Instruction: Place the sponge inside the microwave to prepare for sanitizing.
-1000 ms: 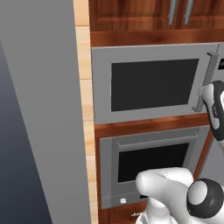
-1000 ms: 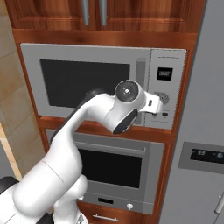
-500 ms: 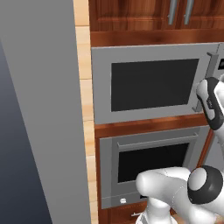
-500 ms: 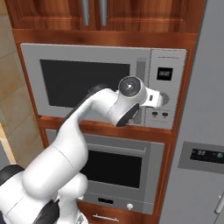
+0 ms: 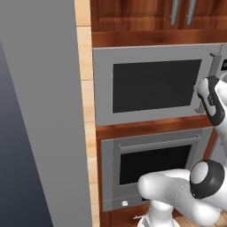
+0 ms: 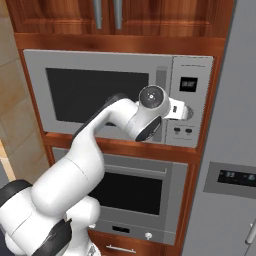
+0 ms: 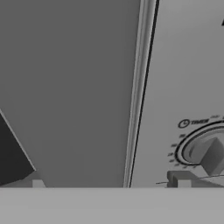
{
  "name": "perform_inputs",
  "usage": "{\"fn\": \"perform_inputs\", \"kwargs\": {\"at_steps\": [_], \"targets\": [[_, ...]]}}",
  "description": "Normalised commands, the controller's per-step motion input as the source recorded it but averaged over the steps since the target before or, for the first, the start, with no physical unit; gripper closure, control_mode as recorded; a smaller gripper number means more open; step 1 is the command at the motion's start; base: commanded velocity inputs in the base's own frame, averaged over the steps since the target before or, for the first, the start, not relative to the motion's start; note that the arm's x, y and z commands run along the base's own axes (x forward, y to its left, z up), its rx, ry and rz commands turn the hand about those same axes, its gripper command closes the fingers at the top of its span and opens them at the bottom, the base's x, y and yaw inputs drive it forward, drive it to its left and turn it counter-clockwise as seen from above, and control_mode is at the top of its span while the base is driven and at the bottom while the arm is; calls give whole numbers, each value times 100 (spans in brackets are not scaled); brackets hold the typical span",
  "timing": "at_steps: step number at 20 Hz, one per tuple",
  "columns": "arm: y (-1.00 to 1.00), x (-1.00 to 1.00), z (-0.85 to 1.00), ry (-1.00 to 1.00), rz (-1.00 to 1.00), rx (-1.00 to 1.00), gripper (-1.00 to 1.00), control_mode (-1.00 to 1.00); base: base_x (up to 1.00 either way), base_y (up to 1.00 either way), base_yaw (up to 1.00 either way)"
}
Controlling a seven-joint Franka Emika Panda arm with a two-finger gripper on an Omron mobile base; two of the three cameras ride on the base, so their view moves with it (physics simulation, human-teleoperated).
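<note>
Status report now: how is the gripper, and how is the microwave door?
Gripper open, empty, close to the microwave front at the door's handle edge. Door shut. Dial next to one fingertip. Nothing in the way.

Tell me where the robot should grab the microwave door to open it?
Probably the tall, thin handle at the right edge of the microwave door, beside the button panel. The bar runs up and down, so the open gripper should come straight at the front with one finger on each side, then pull. The door is shut.
</note>
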Motion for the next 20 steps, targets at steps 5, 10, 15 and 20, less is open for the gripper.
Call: {"fn": "perform_inputs", "kwargs": {"at_steps": [5,10,15,20], "targets": [[0,16,0,0,3,0,100,-100,0,0,0],[2,7,0,0,0,0,100,-100,0,0,0],[1,-3,0,-1,0,0,100,-100,0,0,0],[21,-83,0,-5,-3,0,100,-100,0,0,0]]}}
